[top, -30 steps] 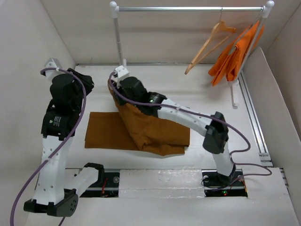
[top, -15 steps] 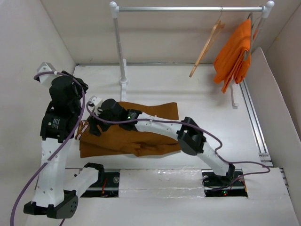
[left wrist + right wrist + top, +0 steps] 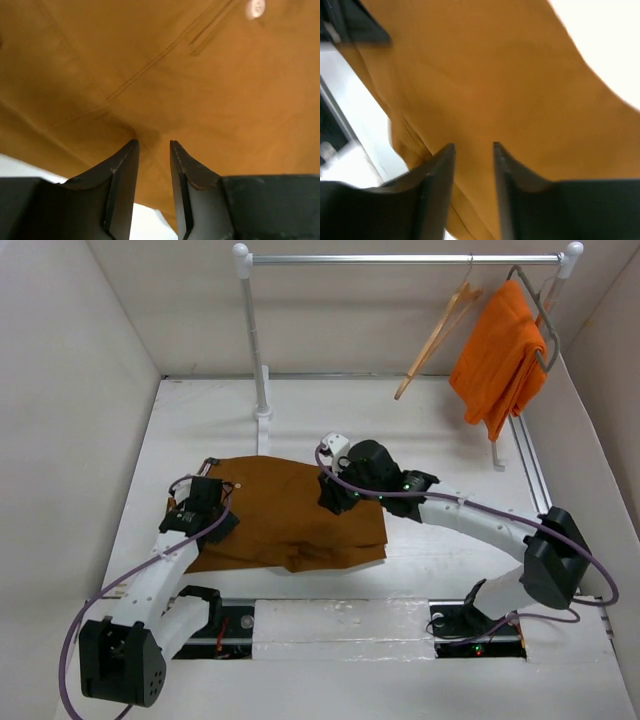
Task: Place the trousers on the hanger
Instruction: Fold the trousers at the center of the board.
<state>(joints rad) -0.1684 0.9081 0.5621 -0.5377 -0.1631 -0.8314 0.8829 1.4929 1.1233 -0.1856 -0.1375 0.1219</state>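
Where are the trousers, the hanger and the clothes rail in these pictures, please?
trousers (image 3: 290,515), top external view, middle of the spread cloth.
hanger (image 3: 430,348), top external view, its wooden arm.
clothes rail (image 3: 400,258), top external view, its top bar.

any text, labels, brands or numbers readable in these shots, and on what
None can be read. The trousers, hanger, orange garment and rail show no lettering; the pale button in the left wrist view is too blurred to show any marking.
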